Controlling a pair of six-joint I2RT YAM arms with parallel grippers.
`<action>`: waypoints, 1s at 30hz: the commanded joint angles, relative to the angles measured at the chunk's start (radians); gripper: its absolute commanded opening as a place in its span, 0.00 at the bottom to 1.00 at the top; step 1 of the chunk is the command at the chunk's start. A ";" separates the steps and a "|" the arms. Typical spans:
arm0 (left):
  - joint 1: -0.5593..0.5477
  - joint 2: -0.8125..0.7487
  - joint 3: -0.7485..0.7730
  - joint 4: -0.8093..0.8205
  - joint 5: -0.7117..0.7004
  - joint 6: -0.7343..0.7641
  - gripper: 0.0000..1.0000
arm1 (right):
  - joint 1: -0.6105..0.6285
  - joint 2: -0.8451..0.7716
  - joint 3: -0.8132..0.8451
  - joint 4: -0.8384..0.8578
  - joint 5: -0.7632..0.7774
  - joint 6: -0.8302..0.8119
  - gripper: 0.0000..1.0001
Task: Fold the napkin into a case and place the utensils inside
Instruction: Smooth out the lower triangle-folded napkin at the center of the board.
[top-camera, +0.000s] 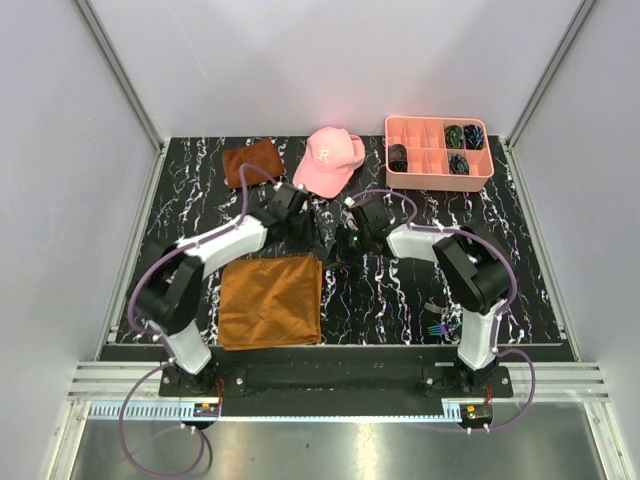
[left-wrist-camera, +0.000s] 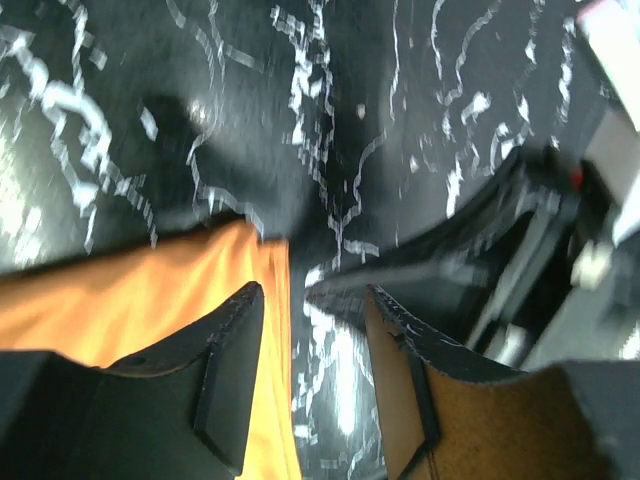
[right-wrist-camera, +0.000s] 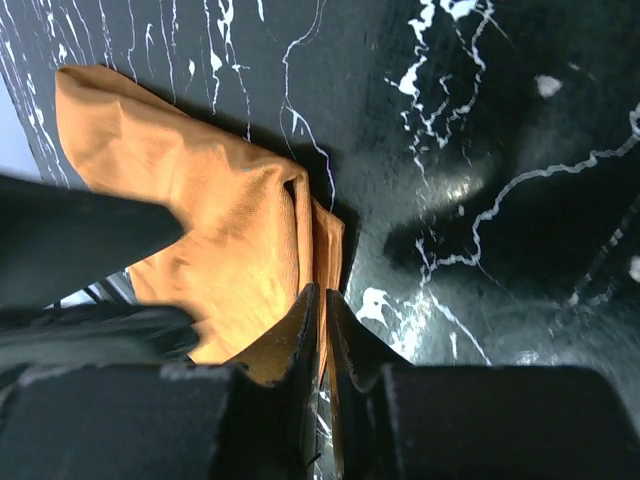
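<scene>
Only overhead am I seeing the pink tray (top-camera: 438, 181) holding dark pieces (top-camera: 464, 135) and the utensils (top-camera: 437, 328) lying by my right base (top-camera: 470, 376), while my right end effector (right-wrist-camera: 322, 296) is shut, empty, by the napkin's corner on the desk (right-wrist-camera: 480, 120), my left end effector (left-wrist-camera: 310, 295) gaping beside it.

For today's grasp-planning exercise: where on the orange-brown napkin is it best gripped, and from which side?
Pinch the napkin at its far right corner, coming down from the far side. It lies flat on the table, so only its stacked edges offer something to pinch, and a corner probably peels up easiest.
</scene>
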 joint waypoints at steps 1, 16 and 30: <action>-0.021 0.083 0.104 -0.053 -0.094 0.037 0.47 | -0.009 0.037 0.050 -0.003 -0.053 -0.024 0.14; -0.042 0.199 0.147 -0.076 -0.154 0.054 0.37 | -0.034 0.068 0.021 0.068 -0.096 -0.009 0.07; -0.052 0.221 0.153 -0.084 -0.184 0.069 0.28 | -0.035 0.042 0.028 0.074 -0.112 0.009 0.07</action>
